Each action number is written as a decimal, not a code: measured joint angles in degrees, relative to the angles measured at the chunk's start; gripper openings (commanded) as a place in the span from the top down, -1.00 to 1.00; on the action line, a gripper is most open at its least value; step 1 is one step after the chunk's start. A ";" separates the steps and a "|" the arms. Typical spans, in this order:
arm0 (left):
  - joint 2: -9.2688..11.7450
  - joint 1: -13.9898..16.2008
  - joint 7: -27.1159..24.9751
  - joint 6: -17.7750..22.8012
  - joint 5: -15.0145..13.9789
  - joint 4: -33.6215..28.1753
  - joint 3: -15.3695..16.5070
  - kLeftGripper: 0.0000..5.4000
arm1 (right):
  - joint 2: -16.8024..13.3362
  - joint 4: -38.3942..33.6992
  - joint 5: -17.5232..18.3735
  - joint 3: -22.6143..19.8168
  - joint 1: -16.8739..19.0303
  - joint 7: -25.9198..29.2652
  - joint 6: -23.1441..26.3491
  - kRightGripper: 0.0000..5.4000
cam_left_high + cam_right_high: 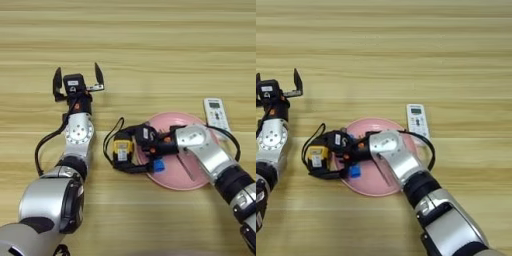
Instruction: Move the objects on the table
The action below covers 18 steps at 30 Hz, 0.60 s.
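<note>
Light-brown wooden planks with long horizontal grain make up the tabletop that fills both views. Near its middle we see a round pink plate, and just beyond the plate's far right rim a white remote lies flat, its small screen at the far end.

Our right arm reaches in from the lower right, crossing over the plate. Its right hand sits at the plate's left rim, with its two black fingers set on either side of the yellow-and-black tape measure, one at the far side and one at the near side. We read this as a closed grasp on the tape measure, which sits on the wood just left of the plate. A thin black loop, strap or cable we cannot tell, arcs out to the left of it. Beside the hand's near finger, at the plate's left edge, we see a small blue glue stick; whether it rests on the plate or hangs over the rim we cannot tell.

Our left arm extends up the left side, well apart from the plate. Its left hand hovers over bare wood with both fingers spread wide and nothing between them.
</note>
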 measured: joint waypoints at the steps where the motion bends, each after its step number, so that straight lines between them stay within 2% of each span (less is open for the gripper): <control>1: 0.00 0.00 0.00 0.00 0.00 0.00 0.00 -1.00 | -0.08 -0.83 0.18 -0.41 -0.01 0.01 0.61 -0.59; 11: 0.01 0.00 -0.02 0.01 0.00 0.01 0.02 -1.00 | -0.35 -6.42 2.57 -3.37 -0.04 0.25 3.32 -0.59; 18: 0.01 0.00 -0.04 0.01 0.00 0.01 0.03 -1.00 | -1.71 -10.02 4.92 -5.49 -0.05 0.34 5.61 -0.59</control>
